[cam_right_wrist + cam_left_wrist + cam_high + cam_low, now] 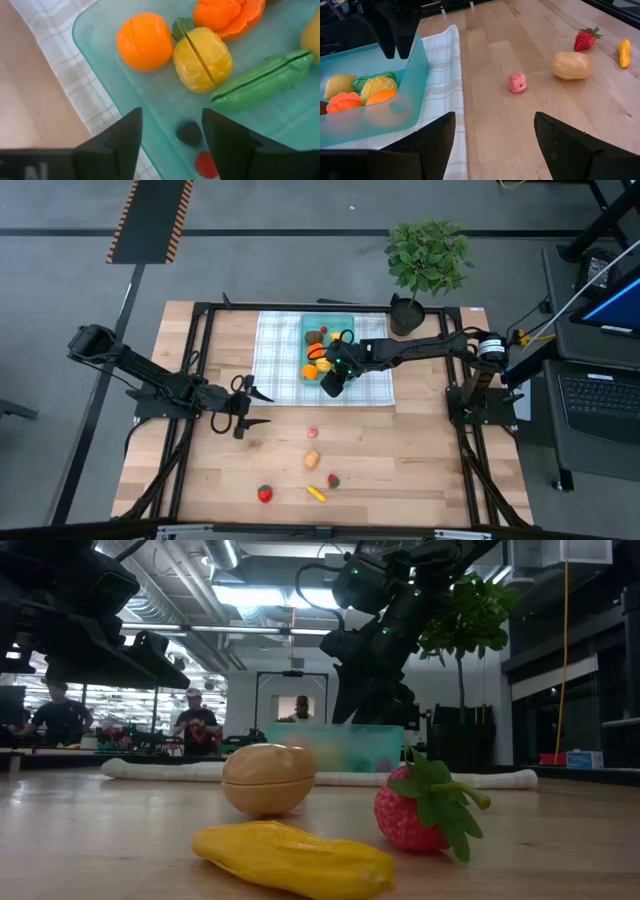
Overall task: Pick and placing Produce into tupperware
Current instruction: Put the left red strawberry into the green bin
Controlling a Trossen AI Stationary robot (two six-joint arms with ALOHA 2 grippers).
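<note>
Wooden table [400,450], right tool [170,132] parted, empty, over tupperware [150,95]

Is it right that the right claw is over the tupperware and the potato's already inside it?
Not quite. The right claw is over the tupperware, but the potato lies on the bare table, as the high view shows.

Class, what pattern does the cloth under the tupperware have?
The cloth under the tupperware has a white-and-grey check, clearest in the left wrist view.
</note>
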